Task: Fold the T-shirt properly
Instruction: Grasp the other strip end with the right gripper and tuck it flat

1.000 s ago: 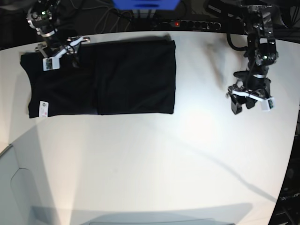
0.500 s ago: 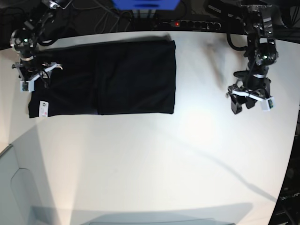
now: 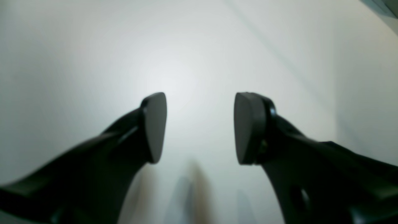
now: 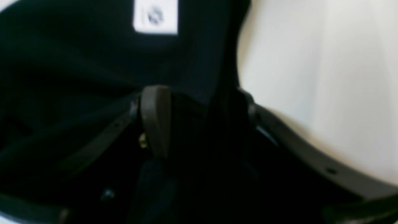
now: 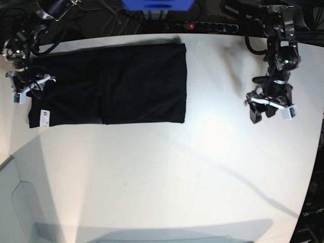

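Observation:
The black T-shirt (image 5: pixel 106 83) lies flat as a wide folded rectangle on the back left of the white table (image 5: pixel 167 172). Its white tag (image 5: pixel 44 115) shows at the near left corner. My right gripper (image 5: pixel 23 87) is at the shirt's left end. In the right wrist view, the right gripper (image 4: pixel 200 96) has its jaws apart, with the T-shirt (image 4: pixel 77 62) edge lying between them and the tag (image 4: pixel 155 17) just ahead. My left gripper (image 5: pixel 268 111) hangs open over bare table at the right. The left wrist view shows the left gripper (image 3: pixel 200 105) with nothing between its fingers.
A power strip (image 5: pixel 207 25), cables and a blue object (image 5: pixel 157 4) sit behind the table's back edge. A grey surface (image 5: pixel 15 207) adjoins the table's lower left edge. The dark frame (image 5: pixel 311 223) stands at the lower right.
My right gripper has moved from the shirt's back edge leftward and nearer, to its left end. The shirt has slid slightly to the left. The left arm has not moved.

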